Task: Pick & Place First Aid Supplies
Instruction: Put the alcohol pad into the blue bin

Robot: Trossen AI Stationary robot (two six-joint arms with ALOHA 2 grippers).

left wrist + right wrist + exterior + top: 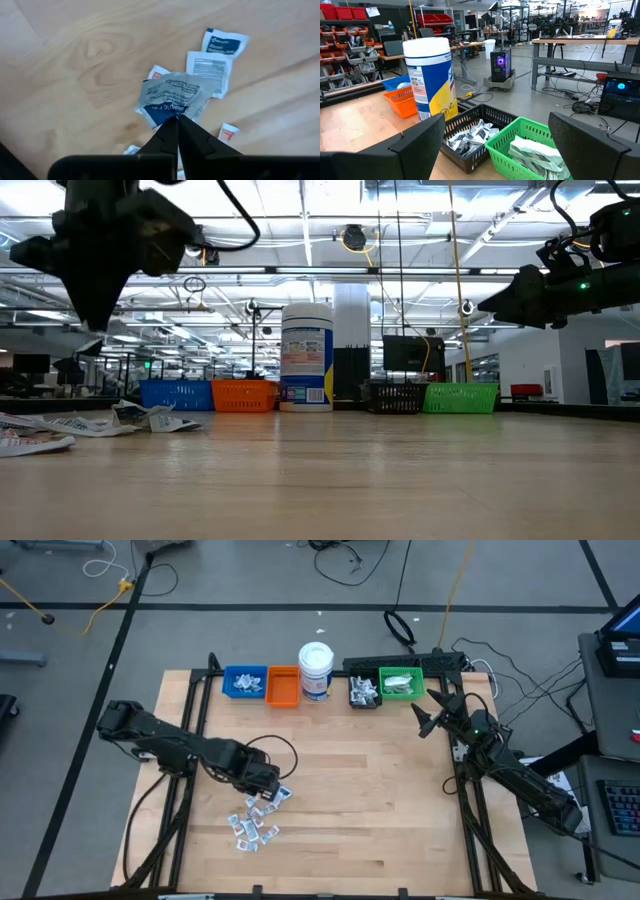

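Our left gripper (176,120) is pinched tight on one edge of a thin, crinkly silver and blue packet (172,95), lifted above the wooden surface (75,75). We think it is very light and floppy, so an edge pinch works. Our right gripper (432,712) waits with fingers wide apart near the green plastic bin (401,683).

both arms are matte black with chunky jointed links; a black cable loops beside the left arm (170,745), and green lights glow on the right arm (500,755).

Bins (300,686), jar (316,670) block table's (380,800) far edge; centre open
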